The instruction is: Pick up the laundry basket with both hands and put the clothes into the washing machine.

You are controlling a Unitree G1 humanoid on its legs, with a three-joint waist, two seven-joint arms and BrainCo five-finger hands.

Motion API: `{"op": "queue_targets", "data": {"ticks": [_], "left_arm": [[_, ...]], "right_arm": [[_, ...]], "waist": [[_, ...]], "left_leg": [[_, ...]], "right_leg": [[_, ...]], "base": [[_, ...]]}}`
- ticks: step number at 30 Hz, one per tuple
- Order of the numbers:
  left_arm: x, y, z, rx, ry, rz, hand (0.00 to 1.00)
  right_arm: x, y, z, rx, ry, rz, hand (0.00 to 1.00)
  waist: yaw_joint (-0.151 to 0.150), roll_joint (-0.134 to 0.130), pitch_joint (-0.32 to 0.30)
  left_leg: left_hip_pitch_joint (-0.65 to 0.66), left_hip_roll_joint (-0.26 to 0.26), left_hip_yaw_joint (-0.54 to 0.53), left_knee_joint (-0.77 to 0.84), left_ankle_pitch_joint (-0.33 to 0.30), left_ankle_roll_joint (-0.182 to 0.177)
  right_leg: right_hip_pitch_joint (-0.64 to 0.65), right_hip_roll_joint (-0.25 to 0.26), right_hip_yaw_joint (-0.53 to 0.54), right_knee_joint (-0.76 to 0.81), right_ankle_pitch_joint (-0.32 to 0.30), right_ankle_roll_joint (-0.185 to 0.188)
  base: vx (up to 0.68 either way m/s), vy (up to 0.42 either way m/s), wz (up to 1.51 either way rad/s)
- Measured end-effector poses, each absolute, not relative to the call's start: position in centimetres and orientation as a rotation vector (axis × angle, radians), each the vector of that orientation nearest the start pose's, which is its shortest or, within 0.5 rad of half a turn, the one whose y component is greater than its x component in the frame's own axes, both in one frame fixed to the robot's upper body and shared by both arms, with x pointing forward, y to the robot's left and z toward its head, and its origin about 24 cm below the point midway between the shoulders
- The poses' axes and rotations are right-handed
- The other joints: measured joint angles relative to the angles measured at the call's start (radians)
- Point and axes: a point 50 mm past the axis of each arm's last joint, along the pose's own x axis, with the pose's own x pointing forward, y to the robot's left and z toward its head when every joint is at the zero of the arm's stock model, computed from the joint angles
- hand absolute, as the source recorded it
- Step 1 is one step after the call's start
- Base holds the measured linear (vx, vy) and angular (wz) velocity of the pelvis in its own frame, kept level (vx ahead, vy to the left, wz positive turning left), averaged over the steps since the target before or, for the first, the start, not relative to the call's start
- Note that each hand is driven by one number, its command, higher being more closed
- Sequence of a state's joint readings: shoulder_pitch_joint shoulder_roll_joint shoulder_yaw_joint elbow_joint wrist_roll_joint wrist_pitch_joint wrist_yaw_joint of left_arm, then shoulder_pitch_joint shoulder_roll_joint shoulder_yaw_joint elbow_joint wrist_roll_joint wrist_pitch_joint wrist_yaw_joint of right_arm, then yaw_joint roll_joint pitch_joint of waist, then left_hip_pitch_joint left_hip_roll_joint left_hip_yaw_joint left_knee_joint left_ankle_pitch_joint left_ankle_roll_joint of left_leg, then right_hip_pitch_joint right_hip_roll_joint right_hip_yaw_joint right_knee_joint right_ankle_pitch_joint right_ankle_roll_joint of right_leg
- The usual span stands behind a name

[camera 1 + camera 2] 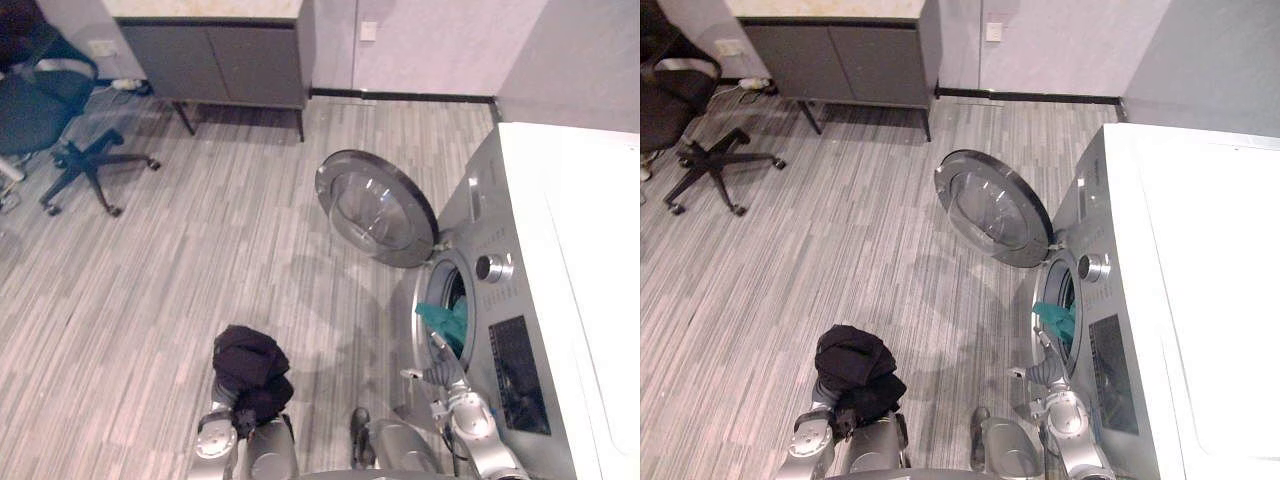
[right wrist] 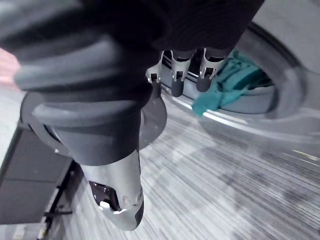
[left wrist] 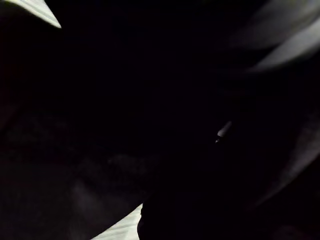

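Note:
A bundled black garment (image 1: 250, 370) sits on top of my left arm's end at the lower left, above the floor. It covers that hand, and the left wrist view is dark with cloth (image 3: 150, 125). The silver washing machine (image 1: 500, 300) stands at the right with its round door (image 1: 375, 208) swung open. A teal cloth (image 1: 447, 322) hangs in the drum opening. My right hand (image 1: 437, 375) hovers just in front of the opening's lower rim. Its fingers (image 2: 180, 75) are straight, holding nothing, a little short of the teal cloth (image 2: 230, 85).
A grey cabinet on legs (image 1: 220, 60) stands against the back wall. An office chair (image 1: 60, 120) is at the far left, with a power strip (image 1: 125, 85) on the floor beside it. Striped wood floor (image 1: 200, 260) lies between them and the machine.

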State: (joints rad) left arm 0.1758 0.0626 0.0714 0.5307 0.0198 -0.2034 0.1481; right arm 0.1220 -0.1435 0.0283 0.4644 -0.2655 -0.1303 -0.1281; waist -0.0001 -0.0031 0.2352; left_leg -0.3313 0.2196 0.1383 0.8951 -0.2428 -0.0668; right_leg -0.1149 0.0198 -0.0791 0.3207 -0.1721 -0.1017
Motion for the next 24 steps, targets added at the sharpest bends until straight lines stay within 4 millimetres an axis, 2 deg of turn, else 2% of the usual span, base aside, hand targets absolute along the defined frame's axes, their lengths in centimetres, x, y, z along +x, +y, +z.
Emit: {"op": "queue_targets", "data": {"ticks": [3, 5, 6, 7, 8, 10, 11, 12, 13, 14, 15, 16, 18, 19, 20, 22, 23, 24], "left_arm": [[17.0, 19.8, -8.5, 0.115, 0.478, 0.25, 1.0], [17.0, 19.5, -8.6, 0.117, 0.479, 0.237, 1.0], [17.0, 19.3, -8.6, 0.119, 0.479, 0.23, 1.0], [16.8, 18.8, -8.8, 0.115, 0.487, 0.216, 1.0], [16.7, 18.7, -8.8, 0.118, 0.492, 0.211, 1.0], [16.9, 18.9, -8.7, 0.13, 0.483, 0.204, 1.0], [17.1, 18.6, -8.5, 0.131, 0.476, 0.188, 1.0], [17.2, 18.5, -8.5, 0.132, 0.475, 0.181, 1.0], [17.3, 18.6, -8.4, 0.146, 0.467, 0.165, 1.0], [17.3, 18.9, -8.3, 0.157, 0.465, 0.166, 1.0], [17.2, 19.1, -8.3, 0.163, 0.468, 0.169, 1.0], [17.0, 19.5, -8.3, 0.171, 0.472, 0.175, 1.0], [17.1, 20.2, -8.3, 0.181, 0.47, 0.191, 1.0], [17.1, 20.7, -8.3, 0.184, 0.473, 0.21, 1.0], [17.2, 20.9, -8.2, 0.182, 0.473, 0.214, 1.0], [17.3, 21.1, -8.4, 0.18, 0.481, 0.221, 1.0], [17.0, 21.1, -8.7, 0.176, 0.497, 0.218, 1.0], [16.9, 21.1, -8.9, 0.176, 0.508, 0.219, 1.0]], "right_arm": [[19.1, -19.2, -7.1, -0.414, 0.439, -0.056, 0.0], [19.0, -19.1, -7.2, -0.413, 0.446, -0.058, 0.0], [18.9, -19.1, -7.3, -0.412, 0.45, -0.058, 0.0], [18.4, -19.3, -7.5, -0.413, 0.462, -0.063, 0.0], [18.0, -19.2, -7.7, -0.4, 0.479, -0.076, 0.0], [17.3, -18.3, -8.0, -0.368, 0.493, -0.077, 0.0], [16.8, -17.9, -8.3, -0.359, 0.508, -0.073, 0.0], [16.9, -17.8, -8.2, -0.355, 0.506, -0.073, 0.0], [17.2, -17.6, -8.1, -0.351, 0.494, -0.07, 0.0], [17.8, -17.4, -7.9, -0.349, 0.481, -0.064, 0.0], [18.1, -17.3, -7.9, -0.35, 0.477, -0.06, 0.0], [18.6, -17.1, -8.1, -0.352, 0.485, -0.048, 0.0], [19.1, -16.9, -8.7, -0.367, 0.513, -0.02, 0.0], [19.4, -17.1, -8.9, -0.38, 0.525, -0.013, 0.0], [19.7, -17.2, -8.9, -0.386, 0.525, -0.011, 0.0], [19.4, -18.0, -9.4, -0.411, 0.556, -0.015, 0.0], [19.1, -18.7, -9.6, -0.425, 0.573, -0.024, 0.0], [18.9, -19.0, -9.8, -0.433, 0.584, -0.025, 0.0]], "waist": [[0.025, -0.003, 0.002], [0.027, 0.003, -0.002], [0.028, 0.007, -0.004], [0.041, 0.027, -0.018], [0.053, 0.005, -0.025], [0.037, -0.041, -0.049], [0.04, -0.052, -0.056], [0.041, -0.053, -0.057], [0.043, -0.055, -0.058], [0.042, -0.056, -0.059], [0.041, -0.055, -0.058], [0.042, -0.056, -0.058], [0.041, -0.053, -0.057], [0.034, -0.04, -0.057], [0.032, -0.038, -0.056], [0.015, -0.035, -0.055], [0.015, -0.031, -0.054], [0.016, -0.031, -0.054]], "left_leg": [[-0.032, -0.079, -0.119, -0.266, 0.004, -0.006], [-0.023, -0.131, -0.236, -0.46, 0.035, -0.04], [-0.018, -0.131, -0.254, -0.494, 0.05, -0.049], [0.0, -0.113, -0.257, -0.534, 0.114, -0.05], [-0.002, -0.117, -0.208, -0.474, 0.13, -0.038], [0.002, -0.144, -0.126, -0.428, 0.077, -0.002], [0.017, -0.145, -0.072, -0.413, 0.051, 0.023], [0.025, -0.144, -0.045, -0.41, 0.039, 0.033], [0.047, -0.137, 0.03, -0.415, 0.02, 0.055], [0.074, -0.132, 0.098, -0.44, 0.016, 0.062], [0.096, -0.13, 0.137, -0.458, 0.015, 0.065], [0.141, -0.127, 0.208, -0.493, 0.012, 0.071], [0.187, -0.113, 0.281, -0.514, 0.008, 0.077], [0.194, -0.098, 0.287, -0.52, 0.008, 0.077], [0.2, -0.093, 0.293, -0.527, 0.009, 0.077], [0.211, -0.075, 0.307, -0.541, 0.017, 0.065], [0.211, -0.053, 0.308, -0.523, 0.02, 0.059], [0.203, -0.041, 0.306, -0.491, 0.022, 0.056]], "right_leg": [[0.039, 0.008, 0.089, -0.034, -0.005, 0.008], [0.057, 0.006, 0.169, -0.011, -0.063, 0.069], [0.056, 0.01, 0.192, 0.006, -0.077, 0.081], [0.051, 0.027, 0.242, 0.046, -0.118, 0.112], [0.041, 0.015, 0.287, 0.095, -0.17, 0.136], [0.007, -0.035, 0.327, 0.158, -0.196, 0.169], [-0.016, -0.048, 0.335, 0.181, -0.19, 0.187], [-0.028, -0.06, 0.328, 0.195, -0.184, 0.198], [-0.065, -0.088, 0.298, 0.217, -0.166, 0.231], [-0.086, -0.124, 0.217, 0.223, -0.143, 0.237], [-0.094, -0.15, 0.144, 0.22, -0.135, 0.224], [-0.094, -0.199, -0.018, 0.208, -0.125, 0.203], [-0.063, -0.242, -0.246, 0.141, -0.116, 0.185], [-0.048, -0.238, -0.297, 0.098, -0.082, 0.176], [-0.045, -0.23, -0.309, 0.083, -0.071, 0.169], [-0.03, -0.19, -0.288, 0.016, -0.037, 0.166], [-0.01, -0.161, -0.272, -0.036, -0.013, 0.159], [-0.003, -0.156, -0.261, -0.052, -0.007, 0.157]], "base": [[0.32, 0.125, -1.07], [0.3, 0.233, -1.18], [0.31, 0.332, -1.32], [0.33, 0.436, -1.51], [0.27, 0.371, -1.45], [0.23, 0.324, -1.02], [0.2, 0.304, -1.07], [0.15, 0.297, -1.38], [0.12, 0.277, -1.51], [0.11, 0.291, -1.62], [0.08, 0.207, -1.7], [0.05, 0.15, -1.56], [0.03, 0.076, -1.43], [0.02, 0.016, -0.92], [0.02, -0.024, -0.82], [0.02, -0.08, -0.56], [0.03, -0.116, -0.44], [0.03, -0.116, -0.5]]}}
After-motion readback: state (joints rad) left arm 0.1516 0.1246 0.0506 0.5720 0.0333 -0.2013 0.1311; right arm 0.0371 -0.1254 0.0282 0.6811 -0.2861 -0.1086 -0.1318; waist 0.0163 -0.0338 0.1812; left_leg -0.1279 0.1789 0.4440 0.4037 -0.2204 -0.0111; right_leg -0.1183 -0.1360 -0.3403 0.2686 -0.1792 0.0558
